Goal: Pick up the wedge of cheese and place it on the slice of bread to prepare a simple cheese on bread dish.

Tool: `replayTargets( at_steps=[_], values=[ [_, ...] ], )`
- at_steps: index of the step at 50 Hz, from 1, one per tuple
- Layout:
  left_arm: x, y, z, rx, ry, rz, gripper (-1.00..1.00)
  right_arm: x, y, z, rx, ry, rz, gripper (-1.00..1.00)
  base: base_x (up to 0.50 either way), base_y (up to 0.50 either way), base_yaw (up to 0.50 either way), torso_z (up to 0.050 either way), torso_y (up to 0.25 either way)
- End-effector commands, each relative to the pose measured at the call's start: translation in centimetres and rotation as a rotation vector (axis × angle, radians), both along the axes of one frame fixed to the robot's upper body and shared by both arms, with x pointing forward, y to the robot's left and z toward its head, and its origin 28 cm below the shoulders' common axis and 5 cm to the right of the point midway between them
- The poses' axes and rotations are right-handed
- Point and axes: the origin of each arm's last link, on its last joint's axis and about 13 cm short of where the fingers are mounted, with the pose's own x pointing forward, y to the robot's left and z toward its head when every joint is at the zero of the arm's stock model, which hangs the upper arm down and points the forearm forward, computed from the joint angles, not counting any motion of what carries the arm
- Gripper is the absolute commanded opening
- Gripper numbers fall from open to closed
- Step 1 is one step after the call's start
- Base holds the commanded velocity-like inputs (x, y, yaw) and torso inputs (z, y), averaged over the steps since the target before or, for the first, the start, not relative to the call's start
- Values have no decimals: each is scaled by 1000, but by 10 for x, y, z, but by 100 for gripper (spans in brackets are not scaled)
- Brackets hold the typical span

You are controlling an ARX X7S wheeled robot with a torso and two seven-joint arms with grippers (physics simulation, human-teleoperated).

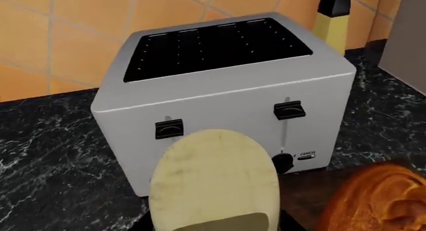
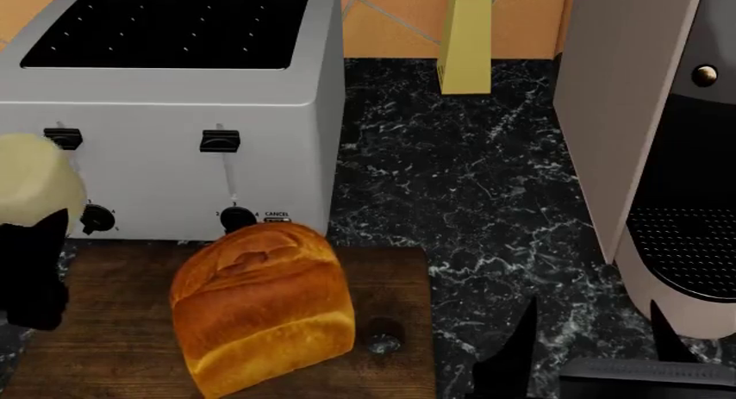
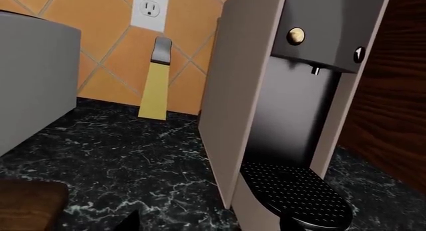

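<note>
1. The wedge of cheese (image 2: 37, 182) was up in the air in front of the toaster (image 2: 172, 115), near the toaster's left lever. The left gripper (image 2: 34, 274) was clamped on it from below, with its dark fingers (image 2: 44, 244) just under the pale chunk.
2. In the left wrist view, the cheese's (image 1: 213, 178) flat speckled face filled the space right in front of the toaster (image 1: 226, 106) and hid part of its front.
3. The slice of bread (image 2: 262, 317) stood on the wooden board (image 2: 69, 364) in front of the toaster. It was below the cheese and off to its right, and the two were not touching.
4. The board lay on the black marble counter (image 2: 483, 183), close against the toaster's front.
5. A tall yellow object with a black top (image 2: 466, 46) stood to the right of the toaster, by the orange tiled wall.
6. A coffee machine (image 2: 656, 158) stood further right of the toaster.
7. The right gripper (image 2: 592, 343) hung low over the counter, right of the board. Its two dark fingers (image 2: 515, 347) were spread apart and held nothing.
</note>
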Motion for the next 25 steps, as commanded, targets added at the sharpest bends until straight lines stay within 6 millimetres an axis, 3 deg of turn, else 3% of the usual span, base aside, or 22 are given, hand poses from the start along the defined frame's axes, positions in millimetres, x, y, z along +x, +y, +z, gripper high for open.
replayTargets(
  at_steps=[1, 10, 25],
  values=[
    [21, -9, 13, -31, 16, -138, -100, -1, 0, -1, -8, 0, -1, 100, 0, 0, 0, 0, 0],
    [26, -13, 27, -34, 27, -193, -100, 0, 0, 0, -11, 3, -3, 100, 0, 0, 0, 0, 0],
    [30, -32, 26, 14, 69, -343, -100, 0, 0, 0, -11, 3, -7, 100, 0, 0, 0, 0, 1]
  ],
)
